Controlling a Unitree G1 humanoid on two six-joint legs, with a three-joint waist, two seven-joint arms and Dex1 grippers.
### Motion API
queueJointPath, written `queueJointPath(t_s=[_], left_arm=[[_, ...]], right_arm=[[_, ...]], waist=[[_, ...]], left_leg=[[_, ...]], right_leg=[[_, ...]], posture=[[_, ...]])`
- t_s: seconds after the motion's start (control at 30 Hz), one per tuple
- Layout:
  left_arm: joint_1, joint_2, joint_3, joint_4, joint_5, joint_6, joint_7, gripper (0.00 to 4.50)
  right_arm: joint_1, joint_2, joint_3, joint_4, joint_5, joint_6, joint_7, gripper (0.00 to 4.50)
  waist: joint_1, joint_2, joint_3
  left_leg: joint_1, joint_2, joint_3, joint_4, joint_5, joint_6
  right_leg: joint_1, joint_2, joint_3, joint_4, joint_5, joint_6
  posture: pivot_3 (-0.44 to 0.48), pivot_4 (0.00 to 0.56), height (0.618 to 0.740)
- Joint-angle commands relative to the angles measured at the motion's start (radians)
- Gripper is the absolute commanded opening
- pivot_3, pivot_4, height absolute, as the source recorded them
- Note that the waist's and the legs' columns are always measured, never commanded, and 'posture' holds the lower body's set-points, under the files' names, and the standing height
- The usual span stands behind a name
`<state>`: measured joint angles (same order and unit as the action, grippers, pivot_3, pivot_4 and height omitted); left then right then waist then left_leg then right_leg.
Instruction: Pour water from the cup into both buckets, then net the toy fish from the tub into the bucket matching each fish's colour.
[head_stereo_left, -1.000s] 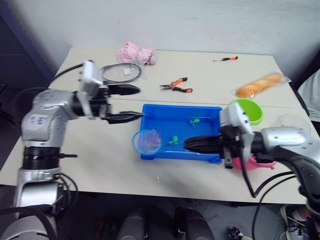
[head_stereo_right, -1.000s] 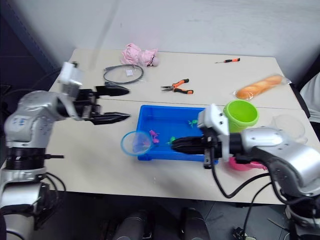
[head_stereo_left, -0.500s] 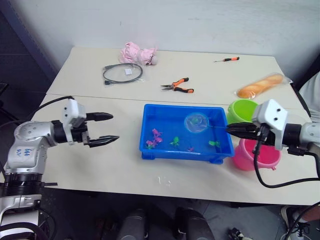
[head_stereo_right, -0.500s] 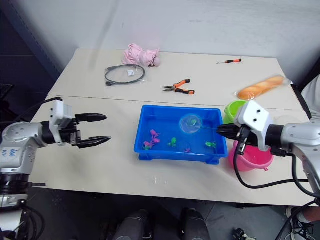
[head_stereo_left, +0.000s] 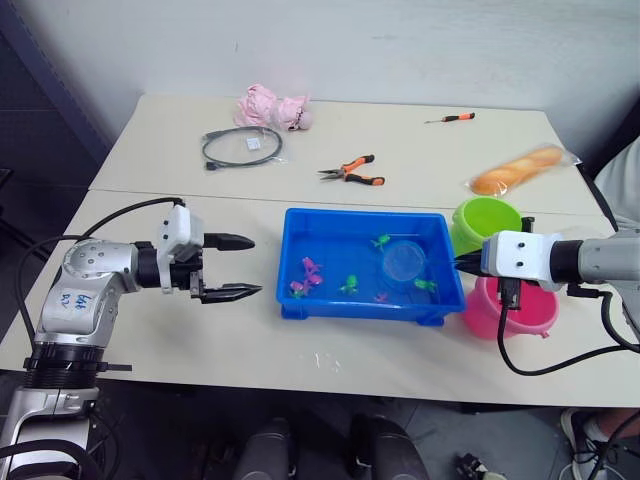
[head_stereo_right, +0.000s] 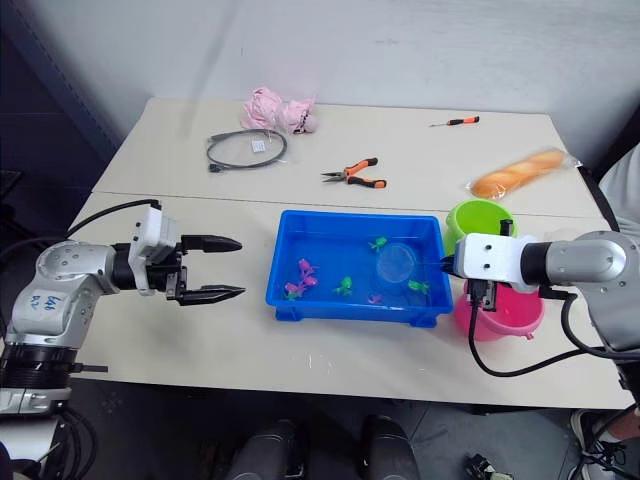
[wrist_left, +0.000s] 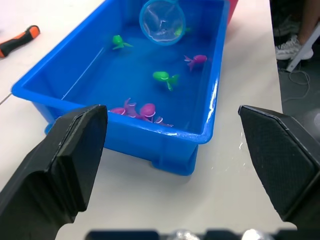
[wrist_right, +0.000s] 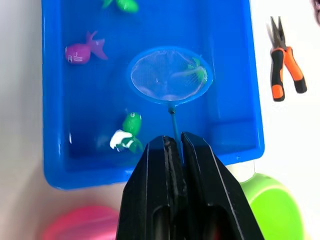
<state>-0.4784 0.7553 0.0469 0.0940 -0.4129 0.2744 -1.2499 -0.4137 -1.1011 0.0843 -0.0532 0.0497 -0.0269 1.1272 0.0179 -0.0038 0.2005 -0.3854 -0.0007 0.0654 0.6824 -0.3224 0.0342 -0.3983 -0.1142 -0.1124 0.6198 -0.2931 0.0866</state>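
Observation:
The blue tub (head_stereo_left: 360, 213) sits mid-table with several pink and green toy fish in it, such as a pink one (head_stereo_left: 308, 268) and a green one (head_stereo_left: 350, 283). The net's hoop (head_stereo_left: 403, 262) is low inside the tub's right part, and a green fish (wrist_right: 196, 74) lies at its rim. My right gripper (head_stereo_left: 463, 264) is shut on the net's thin handle just outside the tub's right wall. The green bucket (head_stereo_left: 487, 222) and the pink bucket (head_stereo_left: 520, 312) stand right of the tub. My left gripper (head_stereo_left: 256, 266) hangs open left of the tub, holding nothing. The cup is out of view.
Orange pliers (head_stereo_left: 352, 171), a coiled cable (head_stereo_left: 240, 147), a pink soft toy (head_stereo_left: 272, 105), a small screwdriver (head_stereo_left: 450, 118) and a bagged bread roll (head_stereo_left: 518, 169) lie on the far half of the table. A person stands at the right edge (head_stereo_left: 622, 180).
The net went from the tub's left rim across to its right part and dropped lower. My right arm drew back to the right. My left gripper pulled away left, then edged back towards the tub.

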Motion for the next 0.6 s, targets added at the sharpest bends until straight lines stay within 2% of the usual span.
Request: queueJointPath(t_s=[0.03,0.27,0.6], left_arm=[[-0.026,-0.004,-0.011,-0.012,0.007,-0.013,-0.006,4.48],[-0.055,-0.011,-0.026,-0.021,0.003,0.002,-0.003,4.48],[-0.046,-0.023,-0.023,-0.037,0.002,0.007,0.007,4.48]], right_arm=[[-0.015,-0.007,0.023,-0.002,-0.048,-0.043,0.026,0.00],[-0.046,0.017,0.067,0.026,-0.144,-0.066,0.004,0.00],[-0.117,0.061,0.135,0.058,-0.113,-0.158,0.136,0.00]], waist=[[0.000,0.000,0.000],[0.002,0.000,0.000],[-0.003,0.000,0.000]], left_leg=[[0.000,0.000,0.000,0.000,0.000,0.000],[0.000,0.000,0.000,0.000,0.000,0.000],[0.000,0.000,0.000,0.001,0.001,-0.001]], right_leg=[[0.000,0.000,0.000,0.000,0.000,0.000],[0.000,0.000,0.000,0.000,0.000,0.000],[0.000,0.001,0.000,0.001,0.000,0.000]], posture=[[0.000,0.150,0.740],[0.000,0.150,0.740],[0.000,0.150,0.740]])
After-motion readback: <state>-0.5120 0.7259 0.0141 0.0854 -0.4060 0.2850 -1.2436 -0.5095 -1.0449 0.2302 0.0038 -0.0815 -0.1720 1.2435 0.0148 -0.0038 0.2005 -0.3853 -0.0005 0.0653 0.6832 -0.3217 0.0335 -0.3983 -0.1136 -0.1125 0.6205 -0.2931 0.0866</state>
